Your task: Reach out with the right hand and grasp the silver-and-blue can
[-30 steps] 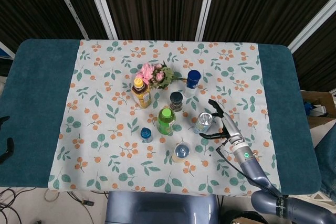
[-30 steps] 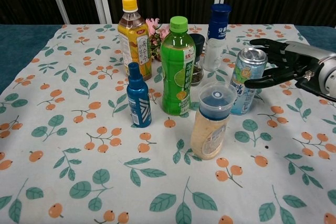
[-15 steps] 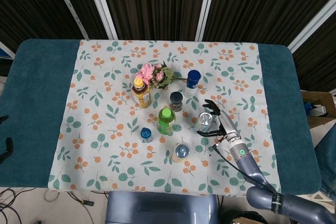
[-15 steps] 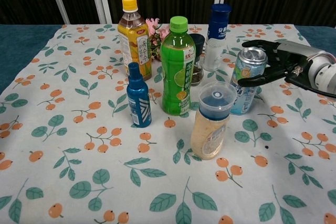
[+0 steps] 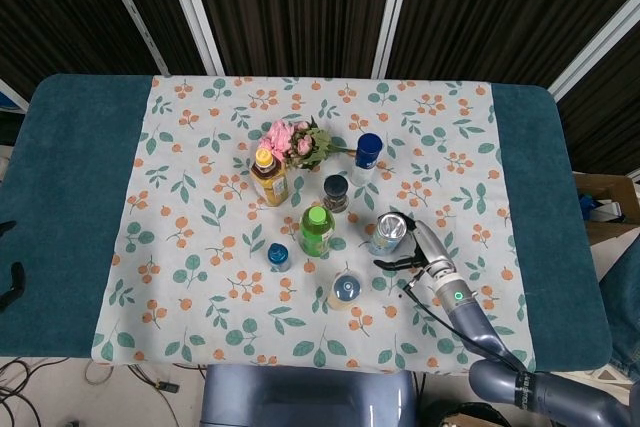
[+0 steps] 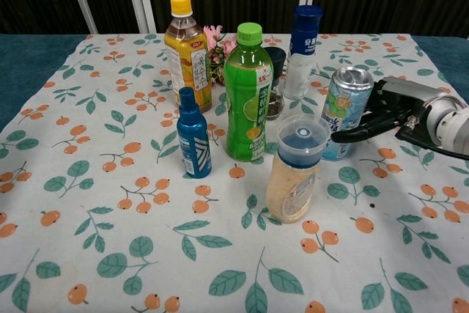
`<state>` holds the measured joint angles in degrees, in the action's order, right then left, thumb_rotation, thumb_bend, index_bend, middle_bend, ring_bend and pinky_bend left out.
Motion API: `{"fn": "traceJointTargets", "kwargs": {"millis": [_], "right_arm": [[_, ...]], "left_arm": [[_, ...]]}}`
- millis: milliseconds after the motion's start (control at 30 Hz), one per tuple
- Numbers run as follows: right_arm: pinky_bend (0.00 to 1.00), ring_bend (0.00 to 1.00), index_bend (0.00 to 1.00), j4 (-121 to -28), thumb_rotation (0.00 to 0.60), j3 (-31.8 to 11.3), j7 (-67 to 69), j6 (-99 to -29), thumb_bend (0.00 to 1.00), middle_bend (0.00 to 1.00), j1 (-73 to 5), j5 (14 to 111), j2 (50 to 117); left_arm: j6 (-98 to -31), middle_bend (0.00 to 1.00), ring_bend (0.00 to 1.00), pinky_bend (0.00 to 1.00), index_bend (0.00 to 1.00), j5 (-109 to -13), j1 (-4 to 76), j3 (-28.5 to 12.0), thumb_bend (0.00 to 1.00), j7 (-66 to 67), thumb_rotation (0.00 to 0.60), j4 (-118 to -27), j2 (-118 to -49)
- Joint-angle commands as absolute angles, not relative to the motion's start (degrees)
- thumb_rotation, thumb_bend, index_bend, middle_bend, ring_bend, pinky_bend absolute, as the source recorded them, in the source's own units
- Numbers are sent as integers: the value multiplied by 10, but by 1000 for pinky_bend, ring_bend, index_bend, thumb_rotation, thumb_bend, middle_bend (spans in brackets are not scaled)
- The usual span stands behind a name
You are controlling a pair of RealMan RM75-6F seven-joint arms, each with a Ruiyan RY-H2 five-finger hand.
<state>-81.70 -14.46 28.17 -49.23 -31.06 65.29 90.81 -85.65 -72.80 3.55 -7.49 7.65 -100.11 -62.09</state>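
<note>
The silver-and-blue can (image 6: pixel 344 111) stands upright right of the green bottle (image 6: pixel 248 93), also seen from above as the can (image 5: pixel 388 232). My right hand (image 6: pixel 387 111) sits against the can's right side. Its thumb (image 6: pixel 350 135) reaches across the lower front of the can, and its other fingers lie along the can's far right side, partly hidden. The can still stands on the cloth, and I cannot tell whether the fingers press on it. From the head view, the right hand (image 5: pixel 413 249) is just right of and below the can. Only dark fingertips of my left hand (image 5: pixel 8 257) show at the left edge.
Close by the can stand a clear jar with a blue lid (image 6: pixel 296 170), a dark-capped jar (image 6: pixel 275 82) and a tall blue-capped bottle (image 6: pixel 303 49). Further left are a small blue bottle (image 6: pixel 192 133), a yellow-capped tea bottle (image 6: pixel 186 49) and pink flowers (image 5: pixel 295 140).
My right hand has moved left and down onto the can's side, and its thumb now crosses the can's front. The can and the other bottles have not moved.
</note>
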Motion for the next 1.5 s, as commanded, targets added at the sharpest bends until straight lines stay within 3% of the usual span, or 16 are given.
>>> {"fn": "traceJointTargets", "kwargs": {"millis": [33, 167, 400, 633, 800, 933, 1233, 1500], "right_arm": [[277, 247, 339, -814, 600, -141, 285, -493, 69, 325, -309, 657, 911], [337, 287, 389, -815, 600, -141, 292, -499, 88, 377, -304, 663, 911], [540, 413, 498, -810, 600, -151, 270, -515, 202, 491, -301, 645, 919], [599, 457, 546, -820, 600, -155, 260, -507, 261, 529, -303, 639, 908], [693, 519, 609, -829, 600, -156, 256, -504, 334, 583, -303, 643, 897], [720, 543, 627, -838, 600, -155, 253, -506, 384, 608, -301, 646, 889], [722, 548, 631, -883, 600, -175, 287, -541, 391, 613, -285, 678, 847], [723, 550, 634, -971, 600, -205, 319, -579, 392, 615, -259, 704, 746]], "left_arm": [[-856, 53, 47, 0, 167, -727, 36, -75, 533, 76, 600, -1001, -621], [-855, 52, 47, 0, 166, -726, 36, -75, 533, 77, 600, -1001, -621], [-855, 53, 47, 0, 166, -725, 36, -76, 533, 77, 600, -1002, -620], [-852, 53, 47, 0, 174, -724, 37, -75, 533, 77, 600, -1002, -619], [-852, 53, 47, 0, 179, -723, 36, -74, 535, 78, 600, -1004, -618], [-852, 53, 47, 0, 179, -723, 36, -74, 535, 79, 600, -1005, -618], [-851, 53, 47, 0, 181, -722, 36, -74, 536, 78, 600, -1005, -617], [-853, 53, 47, 0, 183, -725, 36, -72, 537, 79, 600, -1006, -618]]}}
